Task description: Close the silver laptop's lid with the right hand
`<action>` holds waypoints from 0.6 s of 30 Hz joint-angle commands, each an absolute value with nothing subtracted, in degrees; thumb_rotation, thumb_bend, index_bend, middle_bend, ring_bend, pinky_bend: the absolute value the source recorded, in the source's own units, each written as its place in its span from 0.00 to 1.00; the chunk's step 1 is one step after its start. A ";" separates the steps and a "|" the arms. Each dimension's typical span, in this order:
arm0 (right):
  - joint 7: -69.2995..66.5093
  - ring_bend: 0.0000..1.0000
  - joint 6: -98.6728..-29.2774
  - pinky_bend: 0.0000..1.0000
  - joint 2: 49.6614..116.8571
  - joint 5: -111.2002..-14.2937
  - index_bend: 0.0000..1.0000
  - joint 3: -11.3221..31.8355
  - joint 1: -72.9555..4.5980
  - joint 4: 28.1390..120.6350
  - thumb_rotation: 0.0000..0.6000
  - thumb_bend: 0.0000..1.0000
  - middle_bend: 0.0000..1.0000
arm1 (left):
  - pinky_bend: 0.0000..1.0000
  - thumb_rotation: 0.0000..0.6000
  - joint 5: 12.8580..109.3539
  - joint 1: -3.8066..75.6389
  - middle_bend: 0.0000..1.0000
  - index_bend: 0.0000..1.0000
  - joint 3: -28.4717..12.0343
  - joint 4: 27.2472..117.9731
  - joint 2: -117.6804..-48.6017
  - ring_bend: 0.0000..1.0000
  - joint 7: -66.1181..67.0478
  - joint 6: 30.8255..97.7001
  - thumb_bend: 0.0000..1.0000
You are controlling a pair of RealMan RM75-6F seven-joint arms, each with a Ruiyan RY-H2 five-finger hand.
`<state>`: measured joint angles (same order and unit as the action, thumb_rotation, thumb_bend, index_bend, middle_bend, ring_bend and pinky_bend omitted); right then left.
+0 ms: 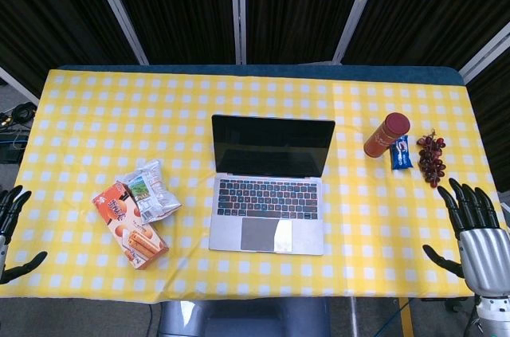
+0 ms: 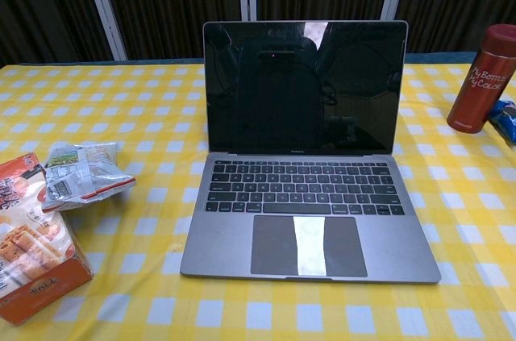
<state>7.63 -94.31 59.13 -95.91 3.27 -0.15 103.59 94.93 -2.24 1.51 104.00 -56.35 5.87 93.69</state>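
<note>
The silver laptop (image 1: 268, 209) (image 2: 310, 228) stands open in the middle of the yellow checked table, its dark screen (image 1: 272, 146) (image 2: 305, 87) upright and facing me. My right hand (image 1: 476, 233) hovers at the table's front right corner, fingers spread, holding nothing, well to the right of the laptop. My left hand (image 1: 9, 225) shows at the far left edge, also spread and empty. Neither hand appears in the chest view.
An orange snack box (image 1: 130, 224) (image 2: 32, 248) and a crinkled snack bag (image 1: 149, 190) (image 2: 81, 173) lie left of the laptop. To its right stand a red bottle (image 1: 386, 135) (image 2: 483, 77), a blue packet (image 1: 401, 152) and a bunch of grapes (image 1: 431, 158).
</note>
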 commanded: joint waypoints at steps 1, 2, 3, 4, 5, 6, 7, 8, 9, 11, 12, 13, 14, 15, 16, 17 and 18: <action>7.71 0.00 -94.28 0.00 59.17 -95.94 0.00 3.27 -0.16 103.56 1.00 0.00 0.00 | 0.00 1.00 94.80 -2.24 0.00 0.00 1.51 104.05 -56.26 0.00 5.71 93.59 0.00; 7.74 0.00 -94.22 0.00 59.20 -95.94 0.00 3.22 -0.16 103.52 1.00 0.00 0.00 | 0.00 1.00 94.72 -2.24 0.00 0.00 1.50 104.07 -56.21 0.00 5.60 93.56 0.00; 7.73 0.00 -94.14 0.00 59.22 -95.93 0.00 3.18 -0.18 103.51 1.00 0.00 0.00 | 0.00 1.00 94.67 -2.26 0.00 0.00 1.48 104.09 -56.19 0.00 5.58 93.58 0.00; 7.67 0.00 -93.92 0.00 59.26 -95.87 0.00 3.14 -0.25 103.50 1.00 0.00 0.00 | 0.00 1.00 94.58 -2.29 0.00 0.00 1.39 104.11 -56.17 0.00 5.75 93.67 0.00; 7.68 0.00 -93.48 0.00 59.33 -95.67 0.00 3.11 -0.40 103.42 1.00 0.00 0.00 | 0.00 1.00 94.43 -2.38 0.00 0.00 1.15 103.97 -56.24 0.00 6.38 93.99 0.00; 7.73 0.00 -92.76 0.00 59.47 -95.45 0.00 3.21 -0.82 103.16 1.00 0.00 0.00 | 0.00 1.00 94.24 -2.45 0.00 0.00 0.87 103.76 -56.52 0.00 7.37 94.31 0.00; 7.72 0.00 -92.19 0.00 59.68 -95.20 0.00 3.45 -1.25 102.78 1.00 0.00 0.00 | 0.00 1.00 94.05 -2.42 0.00 0.00 0.74 103.70 -56.83 0.00 7.94 94.25 0.00; 7.70 0.00 -91.89 0.00 59.80 -95.06 0.00 3.58 -1.49 102.54 1.00 0.00 0.00 | 0.00 1.00 93.91 -2.38 0.00 0.00 0.68 103.72 -56.98 0.00 8.11 94.14 0.00; 7.76 0.00 -91.04 0.00 59.89 -94.74 0.00 3.82 -2.05 102.14 1.00 0.00 0.00 | 0.00 1.00 93.63 -2.27 0.00 0.00 0.64 103.79 -57.17 0.00 8.18 93.81 0.00; 7.65 0.00 -88.06 0.00 59.40 -93.66 0.00 4.64 -4.01 101.63 1.00 0.00 0.00 | 0.00 1.00 93.17 -1.85 0.00 0.00 0.43 103.55 -57.54 0.00 8.48 93.01 0.00; 7.29 0.00 -86.60 0.00 58.94 -93.17 0.00 5.20 -5.11 101.63 1.00 0.00 0.00 | 0.00 1.00 92.93 -1.71 0.00 0.00 0.32 103.40 -57.74 0.00 8.73 92.75 0.00; 6.76 0.00 -85.05 0.00 58.43 -92.63 0.00 5.90 -6.36 101.66 1.00 0.02 0.00 | 0.00 1.00 92.64 -1.57 0.00 0.00 0.21 103.33 -57.93 0.00 8.99 92.47 0.00; 6.20 0.00 -83.40 0.00 57.90 -91.98 0.00 6.71 -7.73 101.72 1.00 0.07 0.00 | 0.00 1.00 92.31 -1.44 0.00 0.00 0.11 103.33 -58.10 0.00 9.16 92.16 0.00; 5.81 0.00 -82.24 0.00 57.55 -91.56 0.00 7.31 -8.73 101.73 1.00 0.11 0.00 | 0.00 1.00 92.09 -1.34 0.00 0.00 0.04 103.33 -58.21 0.00 9.24 91.96 0.00; 5.33 0.00 -81.00 0.00 57.23 -91.18 0.00 7.97 -9.84 101.69 1.00 0.19 0.00 | 0.00 1.00 91.89 -1.25 0.00 0.00 -0.03 103.34 -58.30 0.00 9.31 91.76 0.00; 4.43 0.00 -79.13 0.00 56.80 -90.65 0.00 8.92 -11.54 101.51 1.00 0.26 0.00 | 0.00 1.00 91.58 -1.10 0.00 0.00 -0.13 103.33 -58.40 0.00 9.39 91.45 0.00; 3.26 0.00 -76.83 0.00 56.40 -89.93 0.00 10.05 -13.56 101.25 1.00 0.31 0.00 | 0.00 1.00 91.23 -0.92 0.00 0.00 -0.25 103.28 -58.52 0.00 9.55 91.09 0.00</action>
